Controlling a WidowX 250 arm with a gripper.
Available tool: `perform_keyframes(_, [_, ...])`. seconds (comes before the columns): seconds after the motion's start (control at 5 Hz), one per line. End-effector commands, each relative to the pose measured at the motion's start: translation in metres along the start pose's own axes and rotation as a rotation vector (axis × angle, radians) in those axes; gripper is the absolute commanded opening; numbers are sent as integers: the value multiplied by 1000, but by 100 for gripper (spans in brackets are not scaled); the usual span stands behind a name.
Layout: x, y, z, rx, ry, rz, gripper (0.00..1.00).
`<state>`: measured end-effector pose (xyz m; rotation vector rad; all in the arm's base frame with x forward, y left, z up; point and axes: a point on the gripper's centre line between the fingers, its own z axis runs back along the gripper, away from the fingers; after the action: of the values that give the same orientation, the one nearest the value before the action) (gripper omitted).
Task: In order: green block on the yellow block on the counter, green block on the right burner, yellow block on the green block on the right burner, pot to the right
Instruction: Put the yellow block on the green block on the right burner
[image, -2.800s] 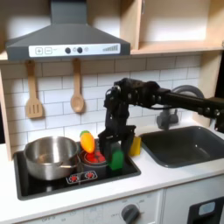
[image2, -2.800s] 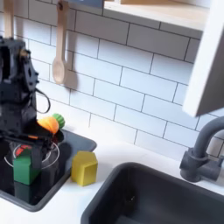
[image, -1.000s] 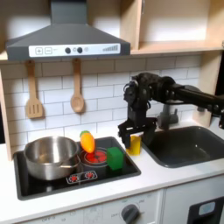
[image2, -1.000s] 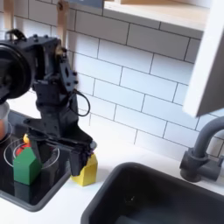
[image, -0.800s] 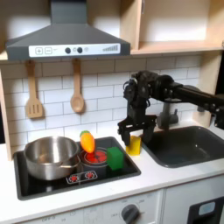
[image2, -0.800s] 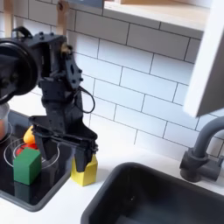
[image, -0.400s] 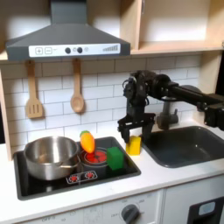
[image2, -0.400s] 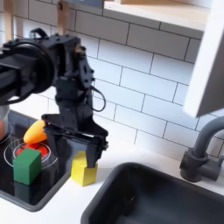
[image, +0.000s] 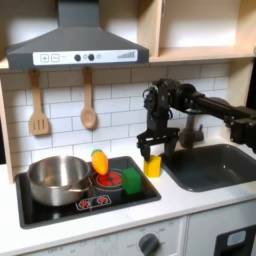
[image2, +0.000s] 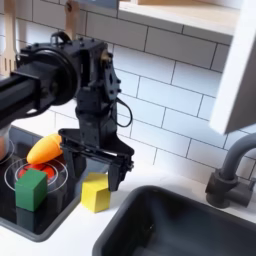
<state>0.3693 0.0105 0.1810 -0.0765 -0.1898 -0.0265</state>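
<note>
yellow block (image2: 96, 193) on counter (image2: 70, 236) | jaws spread above | pot (image: 57, 179) first exterior view

Toy kitchen: white tiled wall (image: 60, 100); grey extractor hood (image: 75, 45); wooden spoons (image: 88, 105) hanging; black hob (image: 85, 205) beside dark sink basin (image: 212, 165) with faucet (image2: 232, 170).

My first exterior view faces the toy kitchen head-on from well back, taking in hood, black hob panel (image: 60, 212) and dark grey sink basin (image: 215, 166). My second exterior view sits much closer, seemingly angled from the sink side. Both share the hob's edge and the sink.
</note>
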Motion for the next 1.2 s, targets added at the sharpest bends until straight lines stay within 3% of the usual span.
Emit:
perform_keyframes(0.0, [0,6,-6,30,12,6,100])
perform_keyframes(0.2, [2,8,-10,52,16,12,100])
perform_keyframes(0.6, [-2,9,-14,54,30,-5,100])
perform_keyframes(0.8, [-6,6,-16,39,41,-4,100])
perform_keyframes(1.0, [-7,10,-23,55,54,-4,100])
